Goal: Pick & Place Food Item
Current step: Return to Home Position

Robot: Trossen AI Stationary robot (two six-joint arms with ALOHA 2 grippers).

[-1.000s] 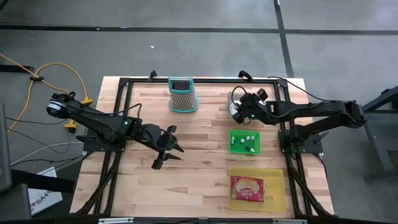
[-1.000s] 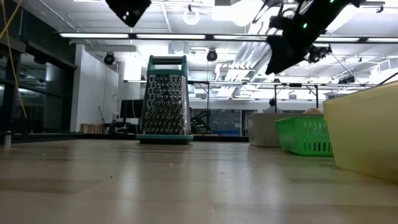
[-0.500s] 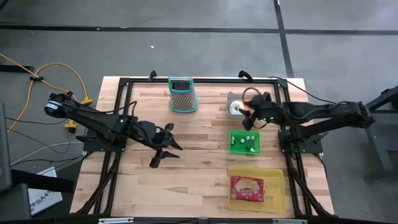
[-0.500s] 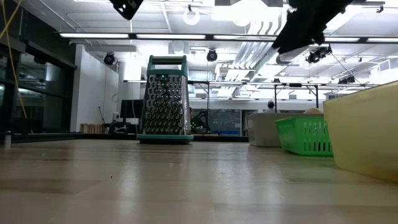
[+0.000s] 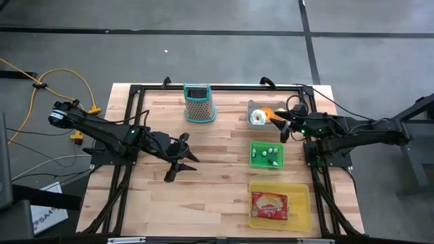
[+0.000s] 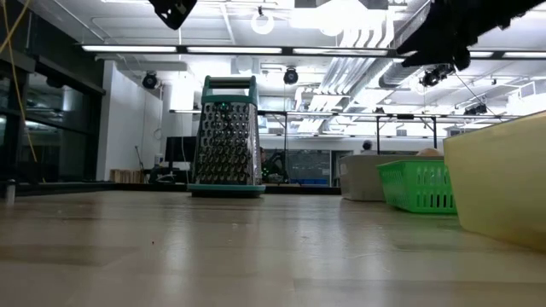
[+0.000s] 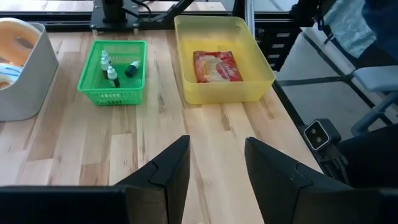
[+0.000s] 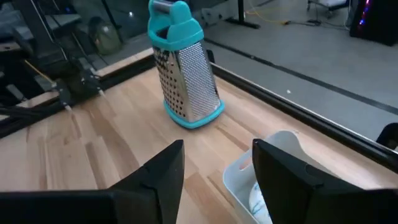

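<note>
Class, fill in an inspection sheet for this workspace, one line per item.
Surface: wooden table, dark frame around it.
Job's things: donuts lie in the gray bin.
Clutter: grater upright, left of the bin; green basket with small bottles; yellow tray with a red packet.
Grippers: left gripper over the table's left half, jaws open; right gripper beside the bin, jaws open; both empty.
Cables: yellow cable on the floor, left of the table.
Surroundings: gray floor; a person partly seen by a chair.
</note>
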